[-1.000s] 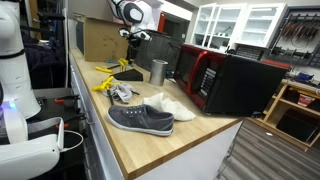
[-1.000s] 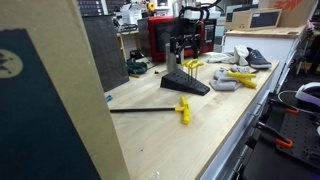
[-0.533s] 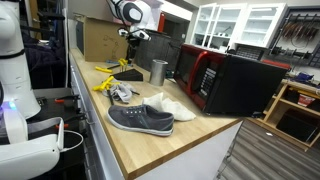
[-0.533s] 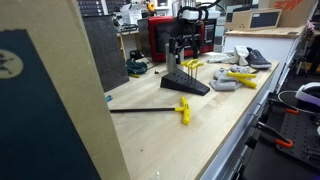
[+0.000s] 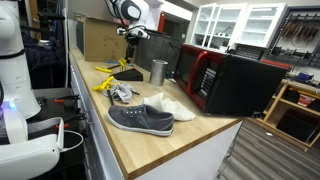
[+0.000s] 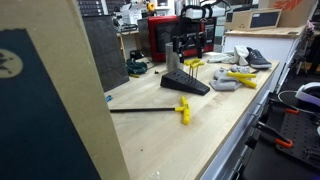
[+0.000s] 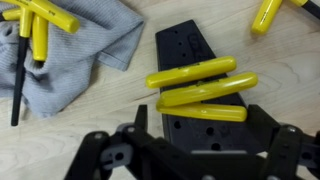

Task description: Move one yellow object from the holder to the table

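The black holder [image 7: 195,75] lies on the wooden table [image 7: 110,115] with three yellow-handled tools [image 7: 200,92] across it. In the wrist view my gripper [image 7: 200,135] is open and empty, its fingers spread on either side of the holder's near end, above it. In both exterior views the gripper [image 5: 130,38] [image 6: 190,45] hangs over the holder [image 5: 128,75] [image 6: 186,85]. The yellow handles [image 6: 192,64] stand up on the holder below the fingers.
A grey cloth [image 7: 75,45] with yellow T-handle tools [image 7: 38,25] lies beside the holder. Another yellow T-handle tool [image 6: 184,110] lies on the table. A metal cup [image 5: 158,71], a shoe [image 5: 140,119], a red-black microwave [image 5: 225,80] and a cardboard box [image 5: 100,40] stand nearby.
The gripper has shifted slightly above the holder. It stays open and nothing on the table has moved.
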Controlling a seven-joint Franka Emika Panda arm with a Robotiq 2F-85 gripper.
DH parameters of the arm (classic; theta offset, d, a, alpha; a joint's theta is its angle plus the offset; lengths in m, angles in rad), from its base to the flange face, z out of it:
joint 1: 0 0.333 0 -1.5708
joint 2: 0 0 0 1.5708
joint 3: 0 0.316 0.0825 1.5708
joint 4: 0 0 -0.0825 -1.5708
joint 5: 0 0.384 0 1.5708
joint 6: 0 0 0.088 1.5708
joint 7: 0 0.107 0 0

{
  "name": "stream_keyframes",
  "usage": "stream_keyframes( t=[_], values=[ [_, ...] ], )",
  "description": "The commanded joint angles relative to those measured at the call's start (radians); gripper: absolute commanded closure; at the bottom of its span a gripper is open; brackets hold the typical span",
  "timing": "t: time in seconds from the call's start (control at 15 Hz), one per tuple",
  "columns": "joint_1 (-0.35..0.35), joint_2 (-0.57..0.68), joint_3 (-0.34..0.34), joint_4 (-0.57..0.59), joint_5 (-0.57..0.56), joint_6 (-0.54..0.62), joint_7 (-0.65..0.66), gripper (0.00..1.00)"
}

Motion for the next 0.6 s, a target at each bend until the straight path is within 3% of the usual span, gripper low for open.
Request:
stream_keyframes(
  t=[0.0,0.53],
  values=[
    [-0.001,-0.043,-0.001,-0.046,-0.008,0.02,0.022,0.0],
    [0.003,-0.027,0.005,-0.055,-0.003,0.065,0.005,0.0]
  ],
)
